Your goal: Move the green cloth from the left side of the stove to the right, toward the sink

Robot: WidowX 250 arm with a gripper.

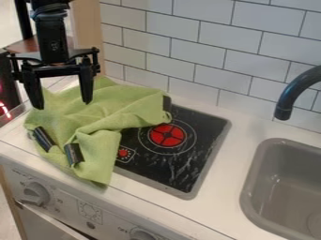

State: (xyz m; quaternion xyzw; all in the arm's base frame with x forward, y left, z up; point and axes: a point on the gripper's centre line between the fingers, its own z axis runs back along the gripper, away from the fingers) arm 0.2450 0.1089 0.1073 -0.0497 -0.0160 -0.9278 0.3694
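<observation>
Gripper [62, 101] at upper left, hanging over the green cloth [134, 107]; jaws open, fingers spread well apart, though contact with the fabric cannot be judged from this angle. Cloth lies rumpled across the left part of the black stovetop [188, 161] and onto the counter [229, 154], with two dark, short pieces [73, 154] at its front folds, possibly handles.
</observation>
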